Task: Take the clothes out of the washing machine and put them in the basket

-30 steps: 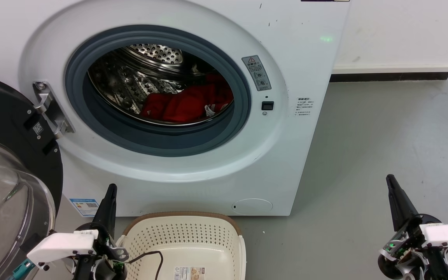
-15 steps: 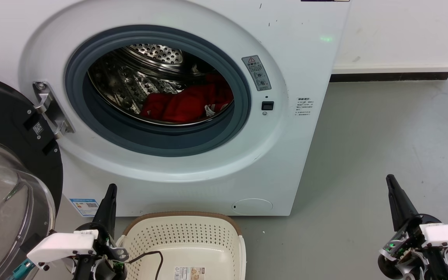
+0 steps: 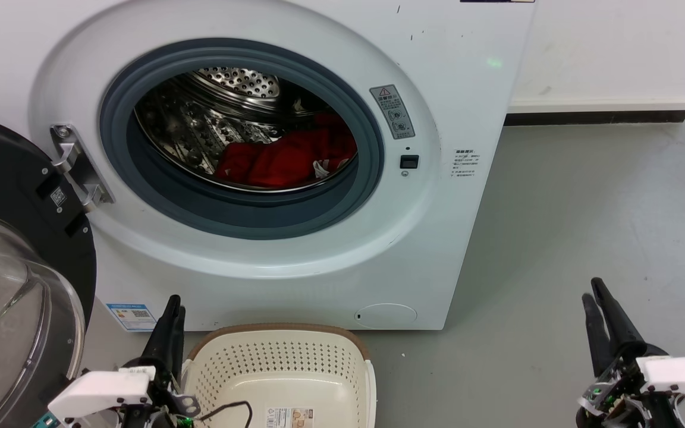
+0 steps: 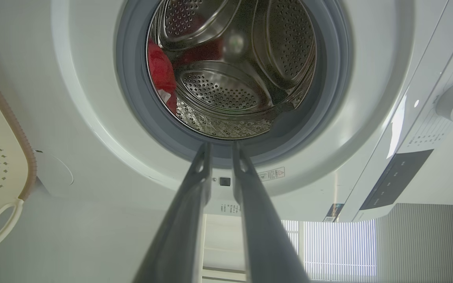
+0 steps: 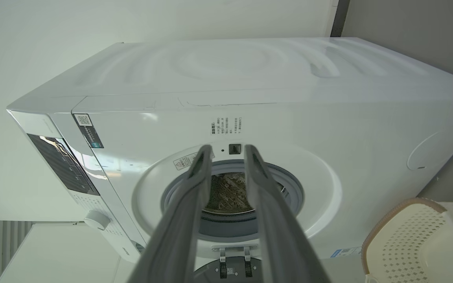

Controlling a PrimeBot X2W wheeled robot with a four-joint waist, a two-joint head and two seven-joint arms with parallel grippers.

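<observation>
Clothes point(image 3: 286, 157): red heap, 5 o'clock inside washing machine point(image 3: 437, 238). Left gripper point(image 3: 176, 303), right gripper point(image 3: 591, 288): jaws slightly parted, empty. Risk: fabric snagging on door seal point(image 3: 241, 223) and dropping beside basket point(image 3: 283, 328).

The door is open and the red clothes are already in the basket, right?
Not quite. The door is open, but the red clothes lie inside the washing machine, as the head view shows. The basket has no clothes in it.
</observation>
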